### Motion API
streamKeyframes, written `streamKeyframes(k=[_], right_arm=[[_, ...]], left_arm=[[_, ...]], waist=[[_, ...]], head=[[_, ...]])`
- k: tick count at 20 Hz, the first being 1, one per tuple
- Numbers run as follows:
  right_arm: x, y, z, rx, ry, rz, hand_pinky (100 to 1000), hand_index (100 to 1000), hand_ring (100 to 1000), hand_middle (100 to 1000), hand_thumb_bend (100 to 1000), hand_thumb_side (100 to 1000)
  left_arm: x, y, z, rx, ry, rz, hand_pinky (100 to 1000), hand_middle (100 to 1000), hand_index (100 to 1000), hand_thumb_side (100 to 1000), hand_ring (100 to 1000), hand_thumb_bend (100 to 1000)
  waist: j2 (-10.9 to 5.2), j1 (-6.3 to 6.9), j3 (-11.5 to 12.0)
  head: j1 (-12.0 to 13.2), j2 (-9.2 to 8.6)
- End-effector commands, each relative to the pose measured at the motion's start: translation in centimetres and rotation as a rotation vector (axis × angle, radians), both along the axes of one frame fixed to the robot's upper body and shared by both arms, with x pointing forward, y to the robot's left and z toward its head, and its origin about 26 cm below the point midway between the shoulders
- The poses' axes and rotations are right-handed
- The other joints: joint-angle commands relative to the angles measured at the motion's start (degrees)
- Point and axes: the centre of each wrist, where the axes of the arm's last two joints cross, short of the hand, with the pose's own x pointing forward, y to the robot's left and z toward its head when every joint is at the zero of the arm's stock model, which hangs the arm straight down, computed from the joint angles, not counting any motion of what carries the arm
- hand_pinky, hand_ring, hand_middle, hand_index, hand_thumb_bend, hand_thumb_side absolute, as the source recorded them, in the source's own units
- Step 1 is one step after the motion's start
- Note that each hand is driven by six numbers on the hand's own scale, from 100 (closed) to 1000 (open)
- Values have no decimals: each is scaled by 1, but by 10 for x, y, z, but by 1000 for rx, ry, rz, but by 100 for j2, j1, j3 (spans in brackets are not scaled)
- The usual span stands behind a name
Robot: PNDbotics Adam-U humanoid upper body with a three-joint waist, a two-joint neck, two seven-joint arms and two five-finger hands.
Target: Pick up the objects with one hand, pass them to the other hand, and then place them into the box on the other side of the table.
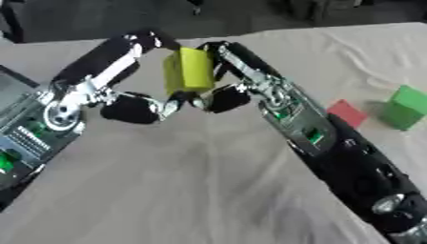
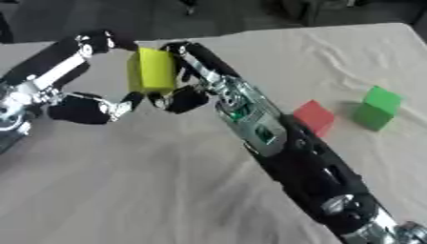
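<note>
The yellow block (image 1: 188, 69) is seen lifted above the table (image 1: 192, 190), caught between both hands near the far middle of the work area. The right hand (image 1: 238, 71) is closed on the block: its fingers (image 1: 225, 50) are curled against the block's right face and its thumb (image 1: 223, 99) is set under the lower right corner. The left hand (image 1: 125, 78) is brought in from the opposite side, with its fingers (image 1: 133, 43) arched over toward the block's upper left edge and its thumb (image 1: 137, 108) reaching toward the lower left corner, tip to tip with the right thumb (whether the left fingers actually press on the block cannot be told, since the contact side is hidden). The block is held roughly upright, a little tilted. The right forearm (image 1: 333, 143) is laid diagonally across the table from the lower right; the left forearm (image 1: 42, 124) enters from the left edge. Further right, on the cloth, a red block (image 2: 314, 116) is lying just beside the right forearm, and a green block (image 2: 377, 107) is standing near it, the two being apart and untouched. The table is covered in a beige, creased cloth. Beyond its far edge dark floor and parts of some dark objects are made out.
</note>
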Motion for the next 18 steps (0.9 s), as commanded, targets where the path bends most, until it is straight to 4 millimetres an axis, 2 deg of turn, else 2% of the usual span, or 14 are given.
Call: streamKeyframes(k=[1, 6, 11, 18], right_arm=[[-2, 1, 11, 5, -30, 13, 588, 574, 635, 530, 100, 100], [-3, 0, 12, 9, -33, 13, 587, 573, 635, 529, 100, 100], [-5, 2, 15, 11, -50, 26, 589, 573, 636, 529, 100, 100], [-7, 5, 15, 4, -70, 37, 589, 567, 633, 526, 100, 100]], left_arm=[[-2, 2, 11, -46, -58, 14, 935, 875, 878, 230, 993, 338], [-2, 3, 6, -25, -48, 15, 952, 883, 894, 310, 1000, 388], [9, 4, -1, 12, 19, 15, 954, 885, 898, 183, 1000, 306], [20, 7, -8, 0, 32, 15, 953, 888, 912, 234, 1000, 320]], waist=[[-81, 3, 14], [-58, 5, 14], [-47, -2, 8], [-40, -8, 9]], head=[[17, -35], [25, -42], [42, -30], [57, -60]])
